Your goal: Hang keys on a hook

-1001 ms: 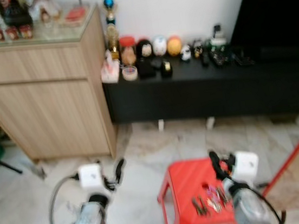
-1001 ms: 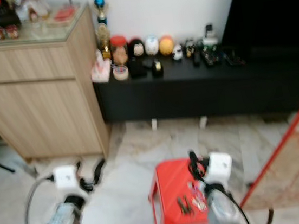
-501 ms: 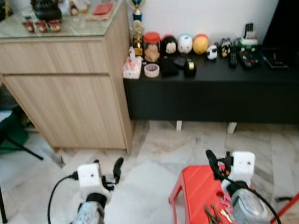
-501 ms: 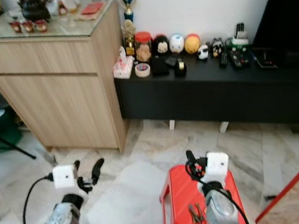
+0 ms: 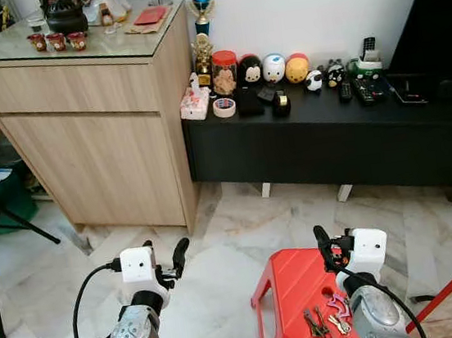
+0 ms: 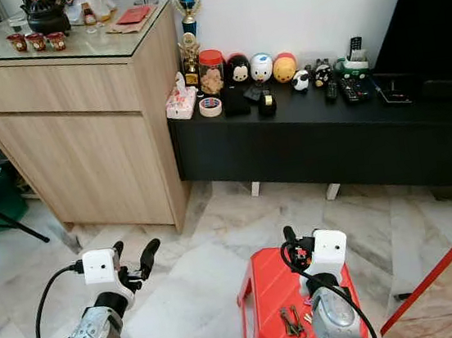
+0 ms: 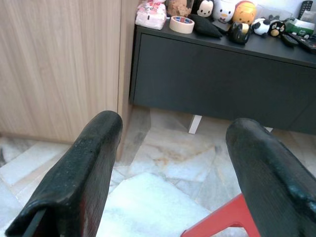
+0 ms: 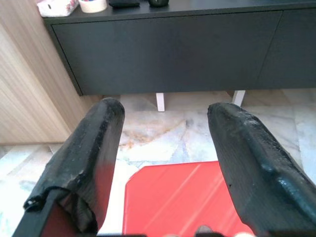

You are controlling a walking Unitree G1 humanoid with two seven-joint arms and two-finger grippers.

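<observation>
While no hook shows, small bunch of metal keys (image 5: pixel 327 321) at lower right of the head view, flat atop red plastic stool (image 5: pixel 287 293), unheld; right gripper (image 8: pixel 163 148) above, fingers spread, probably for grasping; left gripper (image 7: pixel 173 163) likewise spread, idle over marble floor (image 5: pixel 211 245).

Keys on a red stool, both arms raised before a marble floor

A bunch of keys (image 5: pixel 327 321) lies on the red stool (image 5: pixel 293 309), just beside the right gripper (image 5: pixel 328 249), which is over the stool; the left gripper (image 5: pixel 169 258) hangs over bare marble floor (image 5: pixel 219 244), fingers apart. Behind stand a wooden cabinet (image 5: pixel 98 135) and a low black console (image 5: pixel 330 140) lined with small figurines, a tape roll (image 5: pixel 223 107) and remotes
</observation>
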